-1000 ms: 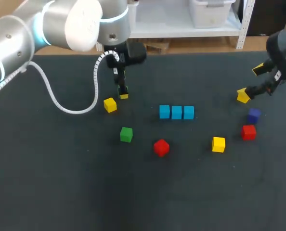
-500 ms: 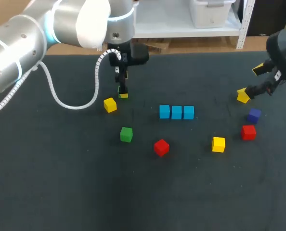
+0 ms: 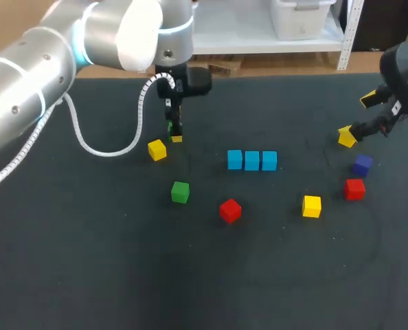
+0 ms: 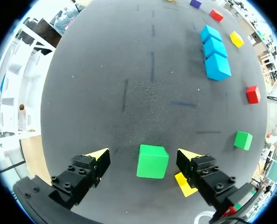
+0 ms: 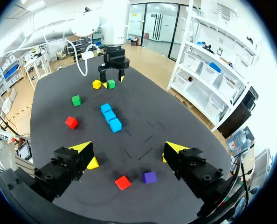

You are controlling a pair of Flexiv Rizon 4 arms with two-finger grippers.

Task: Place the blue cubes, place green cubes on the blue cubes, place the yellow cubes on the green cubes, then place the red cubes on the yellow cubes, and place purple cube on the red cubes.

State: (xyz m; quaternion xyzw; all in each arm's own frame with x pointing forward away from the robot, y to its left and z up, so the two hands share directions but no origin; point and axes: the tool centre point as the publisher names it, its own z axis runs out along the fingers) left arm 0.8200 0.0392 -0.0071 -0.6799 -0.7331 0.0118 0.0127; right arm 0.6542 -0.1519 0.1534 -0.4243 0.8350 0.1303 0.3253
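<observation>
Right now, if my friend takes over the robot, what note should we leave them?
Left tool: open, around a green cube lying on the table, not touching it; one yellow cube is just beside.
Right tool: open, empty, near the purple cube.
Done: three blue cubes in a touching row, nothing on top.
Loose on the table: second green cube, middle red cube, right red cube, second yellow cube.
Left: all the stacking, green first.
</observation>
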